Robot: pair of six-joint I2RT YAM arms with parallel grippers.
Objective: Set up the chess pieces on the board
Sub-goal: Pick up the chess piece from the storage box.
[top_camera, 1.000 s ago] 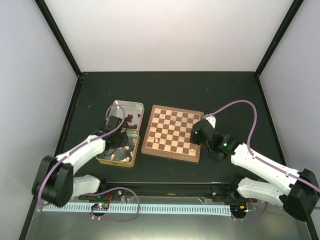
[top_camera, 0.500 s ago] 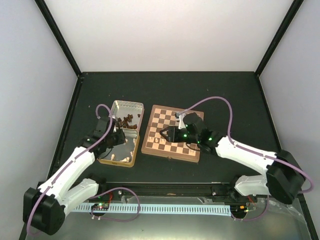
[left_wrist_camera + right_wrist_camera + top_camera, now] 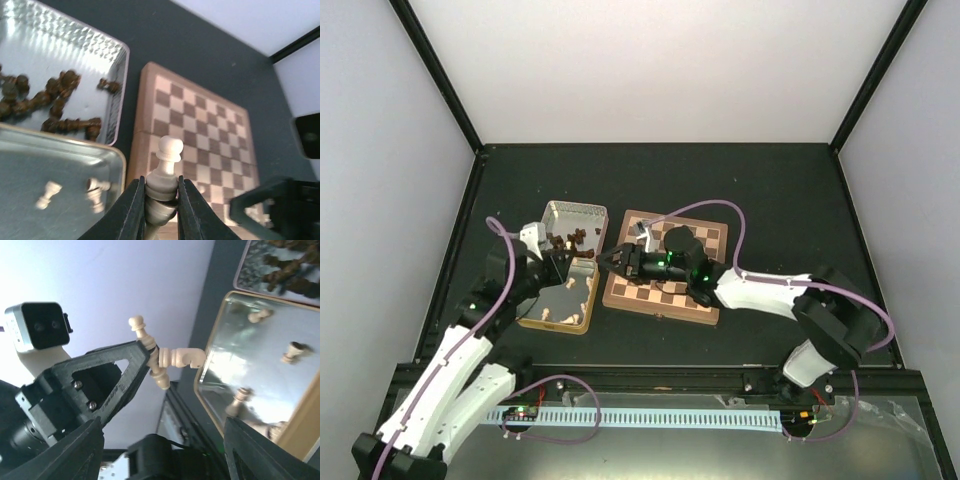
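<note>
Cream chess piece (image 3: pixel 169 155) stands upright, clamped in the left end effector (image 3: pixel 161 192) over the tin (image 3: pixel 60 170), just left of the board (image 3: pixel 200 130); the right end effector (image 3: pixel 617 260), fingers apart, faces it.

Over the board's (image 3: pixel 705 236) left edge, right hand (image 3: pixel 610 262) close to left hand (image 3: pixel 558 264); far-right squares free.

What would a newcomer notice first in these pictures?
The left end effector pinches a cream chess piece aloft beside the board. The right end effector, open, points at it from over the board. Dark brown pieces lie heaped in the far tray.
</note>
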